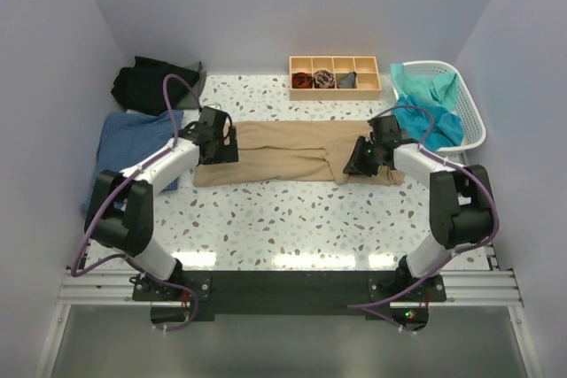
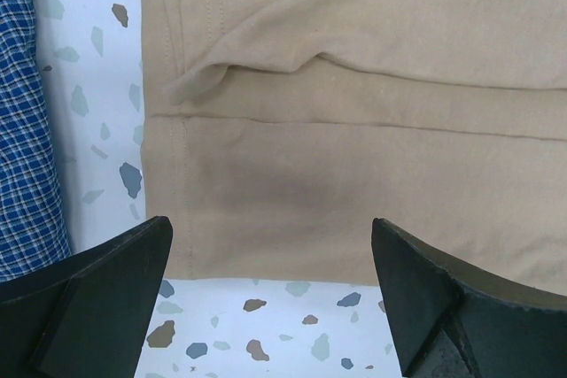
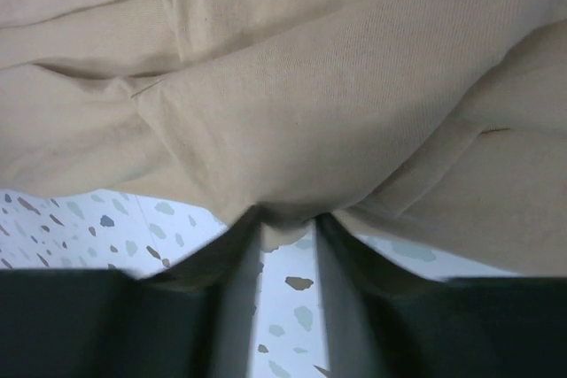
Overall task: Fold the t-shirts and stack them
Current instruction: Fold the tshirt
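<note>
The speckled tabletop point(image 1: 292, 219) carries a tan t-shirt point(image 1: 283, 157) stretched across its middle, running from 9 to 3 o'clock. A white laundry basket point(image 1: 474, 121) sits at 2 o'clock with a teal t-shirt point(image 1: 434, 112) spilling over its near rim. A blue checked t-shirt point(image 1: 133, 143) lies at 9 o'clock, just beside the tan one, and a black t-shirt point(image 1: 151, 81) is heaped at 10 o'clock. A wooden tray point(image 1: 335, 95) stands at 12 o'clock. The left jaws gape wide over the tan shirt's 9 o'clock end, holding nothing. The right jaws, at its 3 o'clock end, are drawn close with tan cloth bunched between them
</note>
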